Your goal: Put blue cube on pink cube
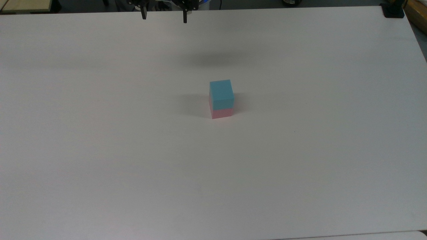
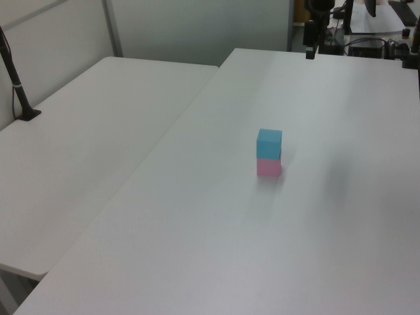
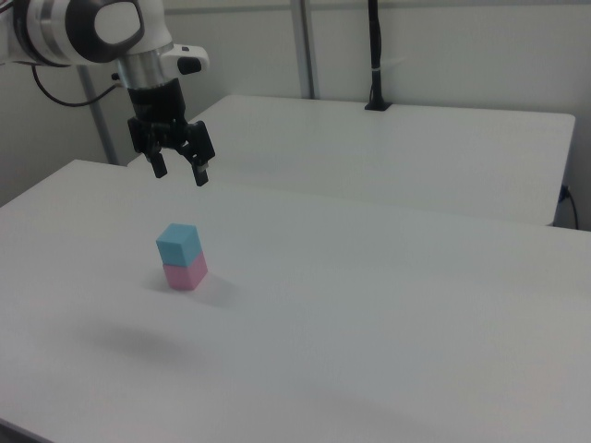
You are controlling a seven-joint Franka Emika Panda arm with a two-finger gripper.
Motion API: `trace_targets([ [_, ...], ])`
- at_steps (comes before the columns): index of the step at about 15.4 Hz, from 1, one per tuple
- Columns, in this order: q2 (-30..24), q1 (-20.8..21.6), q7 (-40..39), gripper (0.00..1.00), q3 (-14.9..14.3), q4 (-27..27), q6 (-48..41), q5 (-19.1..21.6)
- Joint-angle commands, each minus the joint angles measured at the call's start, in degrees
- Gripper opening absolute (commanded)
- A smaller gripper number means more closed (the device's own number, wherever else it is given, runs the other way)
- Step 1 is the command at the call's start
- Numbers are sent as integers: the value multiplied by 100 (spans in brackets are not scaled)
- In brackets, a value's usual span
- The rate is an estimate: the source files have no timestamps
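The blue cube [image 1: 221,94] [image 2: 269,142] [image 3: 178,244] rests squarely on top of the pink cube [image 1: 222,113] [image 2: 268,167] [image 3: 186,273] near the middle of the white table [image 1: 300,150]. My gripper [image 1: 163,16] [image 3: 179,171] hangs high above the table, well clear of the stack, toward the top view's upper left. It is open, with nothing between its two dark fingers [image 3: 200,173]. In the left view a finger [image 2: 309,51] shows at the top edge, beyond the far side of the table.
A second white table [image 2: 85,151] [image 3: 397,148] adjoins this one. A black post [image 2: 16,88] [image 3: 377,55] stands on it. The gripper's shadow [image 1: 217,60] lies on the table behind the stack. Desks with equipment [image 2: 380,33] sit past the far edge.
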Motion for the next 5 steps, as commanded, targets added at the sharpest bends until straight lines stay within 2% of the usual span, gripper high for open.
trace_targets([
  [1, -63, 7, -141, 100, -9, 33, -173, 18],
  [5, -72, -19, -141, 100, -18, 33, -226, 71],
])
